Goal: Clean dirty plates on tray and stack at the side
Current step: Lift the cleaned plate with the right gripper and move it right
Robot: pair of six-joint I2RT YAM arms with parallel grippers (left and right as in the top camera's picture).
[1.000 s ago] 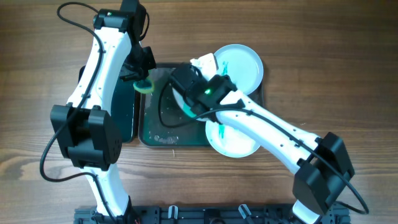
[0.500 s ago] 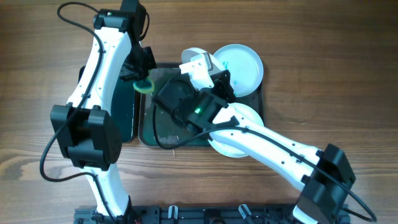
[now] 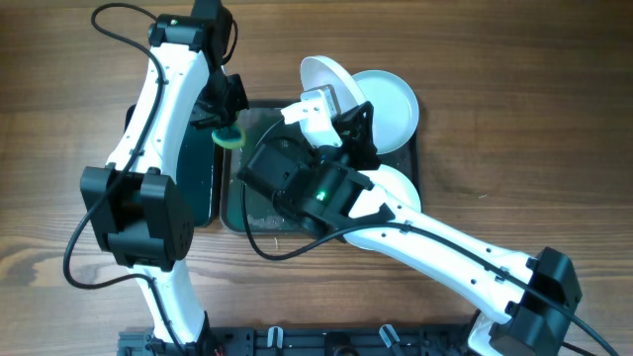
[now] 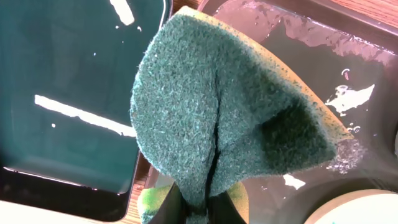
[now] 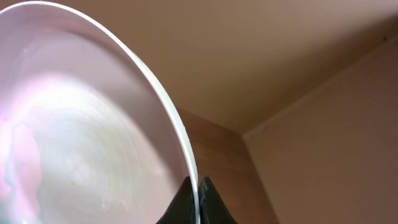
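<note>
We hold one plate [image 3: 324, 79] tilted on edge over the tray's [image 3: 259, 208] far rim, likely so it clears the wet tray and another plate [image 3: 394, 99] lying flat at the far right corner on its way to the side. The right gripper [image 5: 198, 198] has its jaws clamped tight on the plate's rim. The left gripper [image 4: 208, 210] pinches a folded sponge [image 4: 230, 118] over the tray's left edge, ready for wiping

The plates [image 3: 391, 104] are white, the sponge [image 4: 217, 118] dark green (yellow-backed), the tray [image 3: 235, 205] grey-green.
</note>
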